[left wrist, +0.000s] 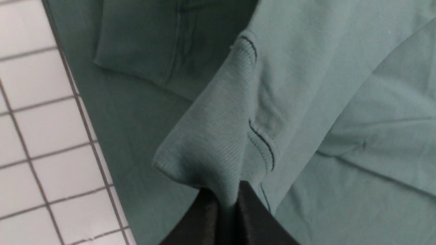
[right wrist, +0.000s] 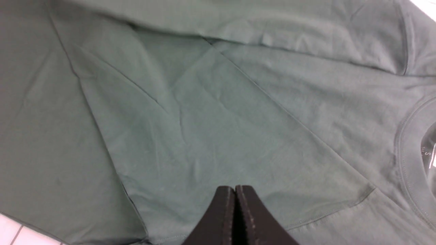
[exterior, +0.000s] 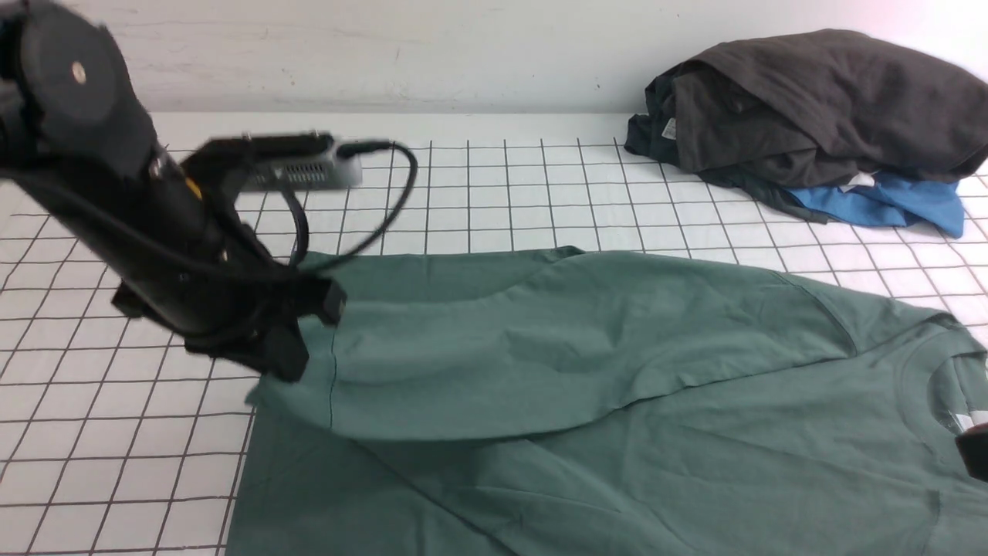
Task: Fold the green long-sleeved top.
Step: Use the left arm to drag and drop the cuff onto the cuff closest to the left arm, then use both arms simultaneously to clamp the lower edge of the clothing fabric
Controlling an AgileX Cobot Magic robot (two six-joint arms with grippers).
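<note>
The green long-sleeved top (exterior: pixel 587 401) lies spread on the gridded table, neck to the right. One sleeve (exterior: pixel 540 340) is folded across the body toward the left. My left gripper (exterior: pixel 289 363) is shut on that sleeve's ribbed cuff (left wrist: pixel 218 129) and holds it a little above the shirt body near its left edge. My right gripper (right wrist: pixel 235 189) is shut and empty, above the shirt body (right wrist: pixel 218 119) near the crew neck (right wrist: pixel 408 153); only a dark tip of it shows at the front view's right edge (exterior: pixel 974 452). The logo is hidden.
A dark grey heap of clothes (exterior: pixel 818 108) with a bright blue garment (exterior: pixel 888 202) under it lies at the back right. The white gridded table (exterior: pixel 93 432) shows bare to the left of the shirt and behind it.
</note>
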